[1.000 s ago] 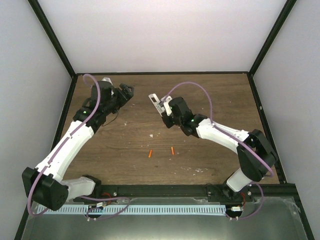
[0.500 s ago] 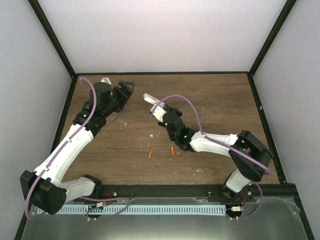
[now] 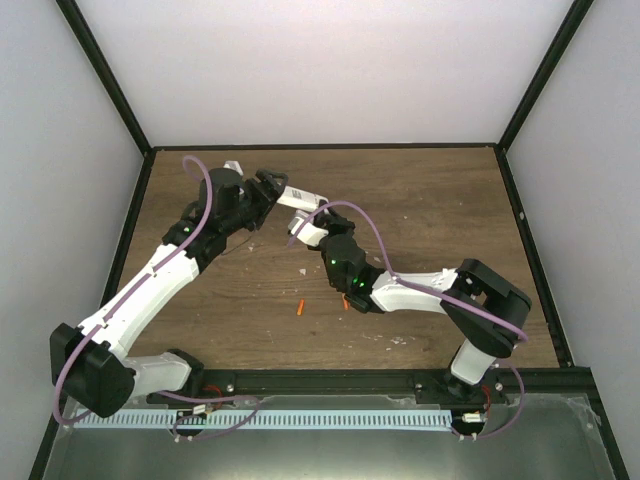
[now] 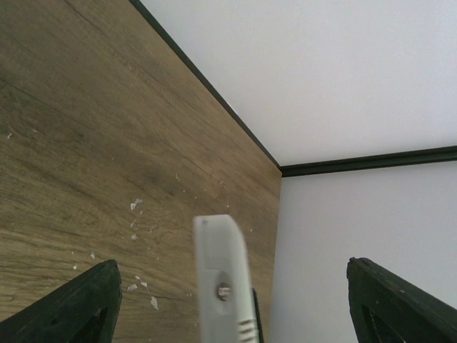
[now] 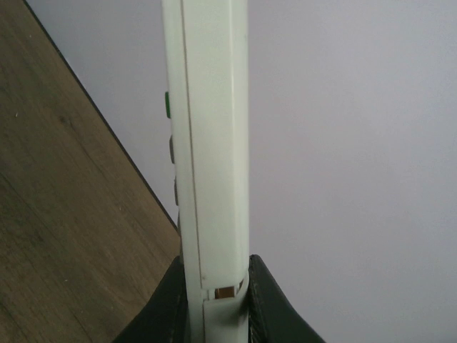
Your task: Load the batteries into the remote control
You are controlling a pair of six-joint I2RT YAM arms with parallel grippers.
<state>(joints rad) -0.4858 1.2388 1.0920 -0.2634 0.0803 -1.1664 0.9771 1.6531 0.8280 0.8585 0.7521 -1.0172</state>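
Above the worktop's (image 3: 440, 220) far-left part, the white rectangular plastic remote control (image 5: 211, 143) is gripped by the right hand (image 5: 214, 286); the left hand (image 4: 232, 289) is held wide around its tip. Two thin orange batteries (image 3: 300, 308) are seen toward the near edge.

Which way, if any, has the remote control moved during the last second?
Yes. In the top view the remote control has shifted left: its tip stood in line with the left battery, and now lies left of it.

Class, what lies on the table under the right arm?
An orange battery peeks out at the right arm's edge, mostly covered. The other battery lies uncovered nearby.
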